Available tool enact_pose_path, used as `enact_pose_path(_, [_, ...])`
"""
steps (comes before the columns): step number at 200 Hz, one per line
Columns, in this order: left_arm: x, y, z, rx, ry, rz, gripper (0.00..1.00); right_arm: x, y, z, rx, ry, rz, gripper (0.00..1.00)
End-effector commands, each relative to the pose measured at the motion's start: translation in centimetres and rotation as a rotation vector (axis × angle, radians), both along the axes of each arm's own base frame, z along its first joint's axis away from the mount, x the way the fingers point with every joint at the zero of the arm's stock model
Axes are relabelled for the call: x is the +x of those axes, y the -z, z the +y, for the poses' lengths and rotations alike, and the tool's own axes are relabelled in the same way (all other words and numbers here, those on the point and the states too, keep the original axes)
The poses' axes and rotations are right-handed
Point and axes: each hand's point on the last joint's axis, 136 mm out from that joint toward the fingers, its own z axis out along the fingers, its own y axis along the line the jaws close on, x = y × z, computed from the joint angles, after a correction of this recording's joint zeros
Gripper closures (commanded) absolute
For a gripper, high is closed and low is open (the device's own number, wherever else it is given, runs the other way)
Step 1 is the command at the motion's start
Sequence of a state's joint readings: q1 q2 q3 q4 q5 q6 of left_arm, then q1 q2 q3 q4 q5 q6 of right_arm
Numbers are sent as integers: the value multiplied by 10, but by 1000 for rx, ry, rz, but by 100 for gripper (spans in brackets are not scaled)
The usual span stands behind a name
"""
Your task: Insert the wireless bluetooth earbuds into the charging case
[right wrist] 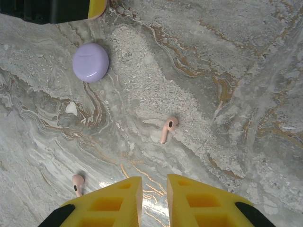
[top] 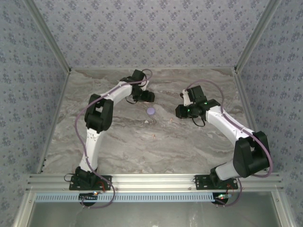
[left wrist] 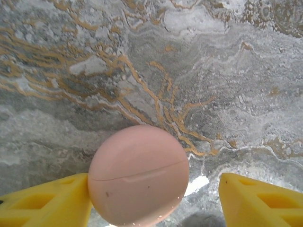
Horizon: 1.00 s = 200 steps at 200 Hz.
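Marble tabletop (top: 118, 146) first: carries everything, with the work gathered about its middle, toward the far edge.

Reaches in from the near-left corner with the left arm (top: 97, 118) and from the near-right corner with the right arm (top: 227, 125), ending face to face. Probably splits the job this way: one side to steady a case, the other to fetch earbuds.

At the left hand (left wrist: 155, 189): released, straddling the closed pink charging case (left wrist: 137, 175). Touches it with the left finger and stands apart from it at the right. Reads as lining up a grasp, not yet clamped.

At the right hand (right wrist: 154, 201): clenched to a slit on nothing, hanging above bare marble.

Near the left hand, toward the near edge: lilac charging case (right wrist: 90, 62), lid down, lying flat. Needs opening before anything goes in, by the look of it.

Between that case and the right hand: one pale pink earbud (right wrist: 168, 128). Further toward the near edge: a second pink earbud (right wrist: 77, 183). Both loose on the marble, well apart from either case. Beside the lilac case: a white speck (right wrist: 71, 109).

From above, gives layout, with earbuds as mere flecks. From the left wrist, adds the pink case's seam and the gap at the right finger. From the right wrist, adds each earbud's bud and stem.
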<state>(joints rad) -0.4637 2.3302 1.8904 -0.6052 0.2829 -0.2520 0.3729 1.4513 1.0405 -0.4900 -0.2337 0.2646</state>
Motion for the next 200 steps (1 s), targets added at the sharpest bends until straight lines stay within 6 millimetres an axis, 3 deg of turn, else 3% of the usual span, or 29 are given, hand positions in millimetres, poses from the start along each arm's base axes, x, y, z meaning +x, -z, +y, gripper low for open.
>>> enact_pose_path(1, [-13,-29,-6,-71,9,4,30,13,-7,9,36,-24,-6,77])
enact_pose_path(34, [-11,-54,3,-157,-21,-20,30,31,4,27,79,-60,44,76])
enact_pose_path(42, [-10,-60,7,-181,-33,-28,30,43,-3,33,91,-62,37,76])
enact_pose_path(78, [-4,-76,36,-262,-137,-45,34,71,11,53,132,-71,104,75])
enact_pose_path(106, [-6,-72,54,-314,-249,4,36,90,24,66,158,-76,157,71])
enact_pose_path(169, [-11,-55,56,-403,-409,86,39,132,48,90,269,-78,218,66])
enact_pose_path(200, [-7,-52,56,-419,-438,98,50,152,56,97,310,-76,236,66])
